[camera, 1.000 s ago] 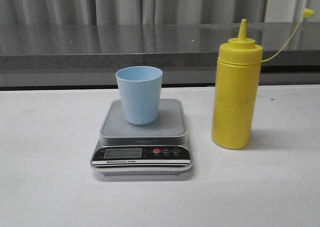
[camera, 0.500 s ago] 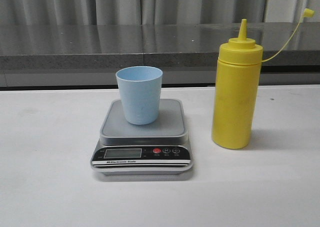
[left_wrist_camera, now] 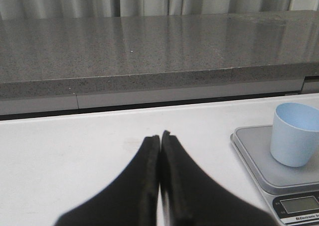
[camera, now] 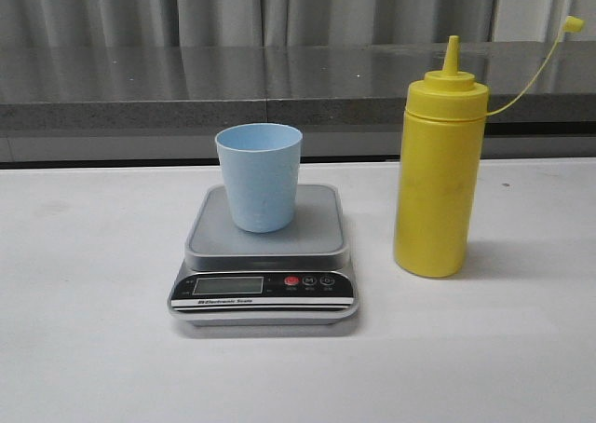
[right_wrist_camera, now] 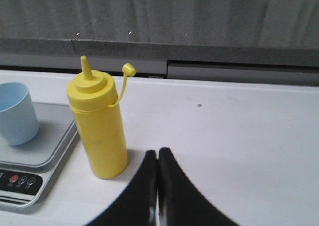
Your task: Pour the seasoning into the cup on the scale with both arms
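Nothing poured yet — yellow squeeze bottle (camera: 440,176) untouched, right of scale (camera: 265,255); blue cup (camera: 260,177) on platform; left gripper (left_wrist_camera: 160,136) and right gripper (right_wrist_camera: 158,152) both closed, empty.

Scale (left_wrist_camera: 279,171) cut by left wrist frame edge; display (camera: 228,285) digits unreadable.

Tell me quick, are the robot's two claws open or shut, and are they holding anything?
Left gripper: shut, holding nothing, well short of the scale.
Right gripper: shut, holding nothing, well short of the yellow bottle.
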Controlling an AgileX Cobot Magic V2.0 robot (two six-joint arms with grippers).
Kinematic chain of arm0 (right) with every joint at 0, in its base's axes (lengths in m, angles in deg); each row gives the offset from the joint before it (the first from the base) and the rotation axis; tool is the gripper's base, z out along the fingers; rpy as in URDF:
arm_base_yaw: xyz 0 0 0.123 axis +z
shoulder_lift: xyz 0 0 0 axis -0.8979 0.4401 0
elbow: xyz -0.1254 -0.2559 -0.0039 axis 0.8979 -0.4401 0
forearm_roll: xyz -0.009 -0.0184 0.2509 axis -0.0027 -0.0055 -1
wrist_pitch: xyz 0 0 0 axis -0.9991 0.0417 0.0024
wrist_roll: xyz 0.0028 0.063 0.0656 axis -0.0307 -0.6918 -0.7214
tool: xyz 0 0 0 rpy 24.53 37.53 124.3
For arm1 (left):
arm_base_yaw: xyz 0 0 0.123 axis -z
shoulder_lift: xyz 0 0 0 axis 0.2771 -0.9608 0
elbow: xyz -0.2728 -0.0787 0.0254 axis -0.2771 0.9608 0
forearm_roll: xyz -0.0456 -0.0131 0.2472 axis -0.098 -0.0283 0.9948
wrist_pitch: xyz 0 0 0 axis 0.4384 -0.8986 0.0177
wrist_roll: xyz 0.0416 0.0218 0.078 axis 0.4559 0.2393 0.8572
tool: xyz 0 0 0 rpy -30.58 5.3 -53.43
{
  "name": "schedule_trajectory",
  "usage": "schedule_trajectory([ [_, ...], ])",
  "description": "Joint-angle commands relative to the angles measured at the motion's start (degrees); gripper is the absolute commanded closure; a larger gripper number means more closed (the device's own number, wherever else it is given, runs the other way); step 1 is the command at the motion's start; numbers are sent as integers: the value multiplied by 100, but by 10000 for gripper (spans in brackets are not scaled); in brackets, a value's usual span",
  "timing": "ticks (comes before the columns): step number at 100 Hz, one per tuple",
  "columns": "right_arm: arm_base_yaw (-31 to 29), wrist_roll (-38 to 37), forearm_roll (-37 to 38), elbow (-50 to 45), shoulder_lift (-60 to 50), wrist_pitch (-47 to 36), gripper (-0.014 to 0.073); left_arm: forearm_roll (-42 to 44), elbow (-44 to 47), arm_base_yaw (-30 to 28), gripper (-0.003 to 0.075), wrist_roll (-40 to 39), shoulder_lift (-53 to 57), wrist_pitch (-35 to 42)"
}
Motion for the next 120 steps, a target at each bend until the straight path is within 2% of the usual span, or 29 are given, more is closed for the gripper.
schedule_trajectory([
  [1,-257,273,-107,42,-295,-374,662,-1,-149,-30,740,-15,-51,490],
  [24,-972,1401,-1314,-757,-1282,-583,662,-1,-149,-30,740,-15,-51,490],
  [52,-1367,2282,-1932,-1563,-2098,-880,662,-1,-149,-30,740,-15,-51,490],
  [70,-1385,2353,-1946,-1861,-2214,-963,662,-1,-149,-30,740,-15,-51,490],
  [97,-1385,2353,-1909,-2283,-2214,-1561,662,-1,-149,-30,740,-15,-51,490],
  [120,-1385,2353,-1898,-2329,-2214,-1556,662,-1,-149,-30,740,-15,-51,490],
])
